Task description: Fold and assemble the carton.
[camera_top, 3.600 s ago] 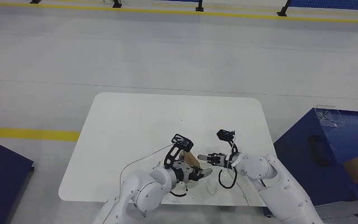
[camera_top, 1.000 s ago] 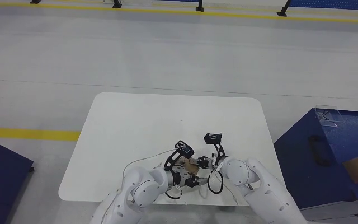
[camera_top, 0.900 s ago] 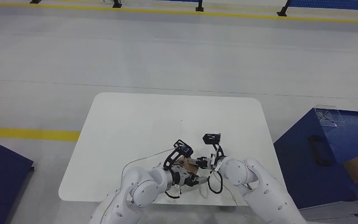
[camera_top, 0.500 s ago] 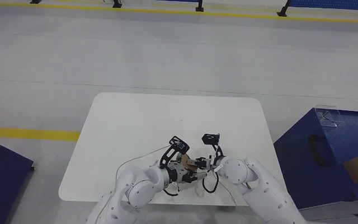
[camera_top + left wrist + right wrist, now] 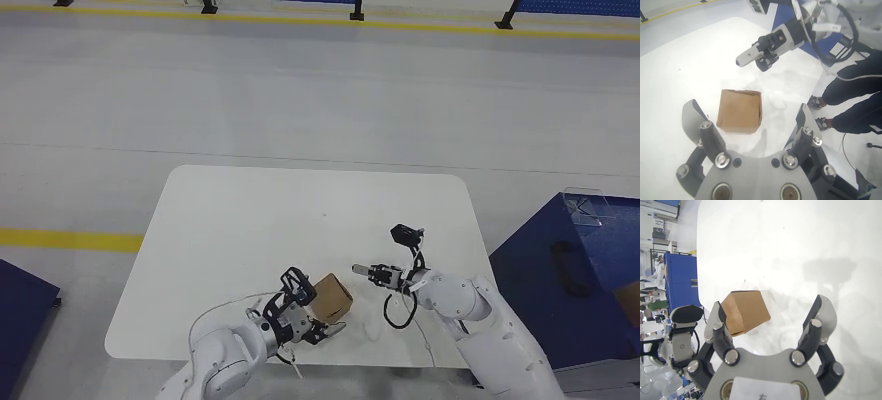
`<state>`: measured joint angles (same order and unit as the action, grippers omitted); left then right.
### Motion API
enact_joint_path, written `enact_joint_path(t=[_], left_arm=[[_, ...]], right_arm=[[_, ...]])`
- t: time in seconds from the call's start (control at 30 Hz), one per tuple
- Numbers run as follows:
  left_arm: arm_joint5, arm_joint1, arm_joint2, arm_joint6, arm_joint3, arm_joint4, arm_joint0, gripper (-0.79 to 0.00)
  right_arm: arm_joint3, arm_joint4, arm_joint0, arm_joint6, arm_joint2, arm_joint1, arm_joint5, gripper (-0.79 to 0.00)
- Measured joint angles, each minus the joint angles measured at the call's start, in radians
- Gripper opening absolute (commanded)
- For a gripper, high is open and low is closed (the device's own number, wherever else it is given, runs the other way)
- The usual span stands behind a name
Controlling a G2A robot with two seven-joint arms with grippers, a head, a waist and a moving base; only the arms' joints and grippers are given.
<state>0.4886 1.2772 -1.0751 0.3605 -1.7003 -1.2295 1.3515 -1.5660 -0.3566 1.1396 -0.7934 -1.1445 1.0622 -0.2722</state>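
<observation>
carton (image 5: 751,310) edge behind right claw (image 5: 769,303) finger, underside hidden

No words or numbers could be read. The carton (image 5: 739,111) showed plain brown faces; the white label (image 5: 763,388) below it (a faint mark only) was illegible.

I count one carton (image 5: 333,294) on my feed, a single brown box with no twin, and one bench (image 5: 250,220) under it, which is the only work surface I have. I am running two grippers, the left gripper (image 5: 746,105) and the right gripper (image 5: 769,302). Each one carries two fingers (image 5: 693,115), so that makes four fingers in all. Off the bench I count two blue cabinets (image 5: 565,270), one on either side of it, and two yellow lines (image 5: 70,240) painted across the floor, one far and one near.
</observation>
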Motion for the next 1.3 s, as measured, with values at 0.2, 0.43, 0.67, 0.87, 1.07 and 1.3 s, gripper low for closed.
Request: enact_joint_path(t=[0.2, 0.43, 0.67, 0.87, 1.07, 1.3], left_arm=[[-0.091, 0.009, 0.058, -0.14, 0.126, -0.169, -0.04, 0.0], [-0.152, 0.021, 0.104, -0.204, 0.194, -0.213, -0.071, 0.0], [-0.181, 0.024, 0.122, -0.246, 0.196, -0.251, -0.063, -0.246], [-0.208, 0.023, 0.122, -0.277, 0.19, -0.264, -0.045, -0.403], [-0.227, 0.023, 0.127, -0.293, 0.186, -0.292, -0.035, -0.437], [-0.245, 0.022, 0.124, -0.32, 0.153, -0.309, -0.015, -0.785]], right_arm=[[0.061, -0.021, -0.058, 0.013, 0.073, 0.021, -0.048, 0.0], [0.086, -0.041, -0.086, 0.016, 0.118, 0.035, -0.069, 0.0], [0.093, -0.051, -0.097, 0.013, 0.136, 0.043, -0.078, 0.0], [0.098, -0.057, -0.102, 0.01, 0.145, 0.049, -0.081, 0.0], [0.102, -0.068, -0.105, 0.003, 0.147, 0.052, -0.081, 0.0], [0.1, -0.048, -0.102, 0.009, 0.094, 0.047, -0.069, 0.0]])
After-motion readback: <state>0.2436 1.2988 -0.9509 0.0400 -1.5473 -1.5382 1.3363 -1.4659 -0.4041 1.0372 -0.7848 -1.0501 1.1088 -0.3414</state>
